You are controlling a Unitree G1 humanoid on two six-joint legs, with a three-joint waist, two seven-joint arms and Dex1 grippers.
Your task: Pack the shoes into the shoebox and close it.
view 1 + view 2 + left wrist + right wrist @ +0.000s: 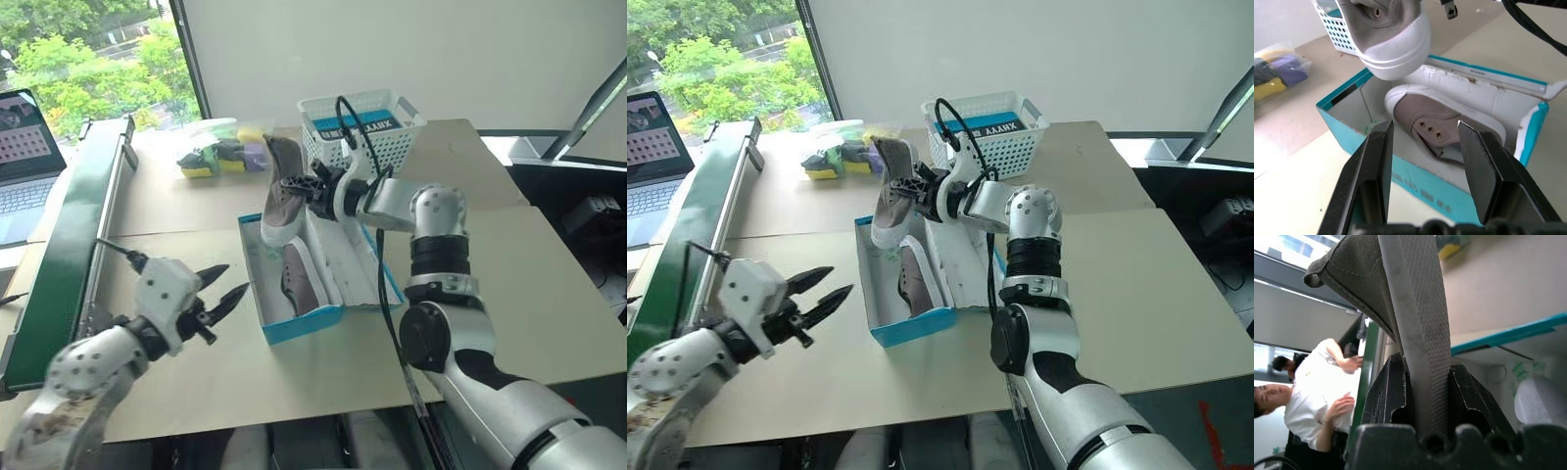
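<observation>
The blue shoebox (304, 324) stands open in the middle of the table, its lid (350, 257) folded out on the right side. One grey-brown shoe (303, 278) lies inside it. The other shoe (280, 196) hangs tilted over the box's far end, toe down near the rim. My right gripper (300, 186) is shut on that shoe's middle; in the right wrist view the fabric (1420, 323) is pinched between the fingers. My left gripper (235, 277) is to the left of the box, open and empty, pointing at it; the left wrist view shows the boxed shoe (1435, 122) beyond its fingers (1376, 166).
A white lattice basket (364, 127) stands behind the box. A clear bag of coloured items (220, 154) lies at the back left. A green board (67, 245) runs along the table's left edge, with a laptop (24, 157) beyond it. People (1317, 387) appear in the right wrist view.
</observation>
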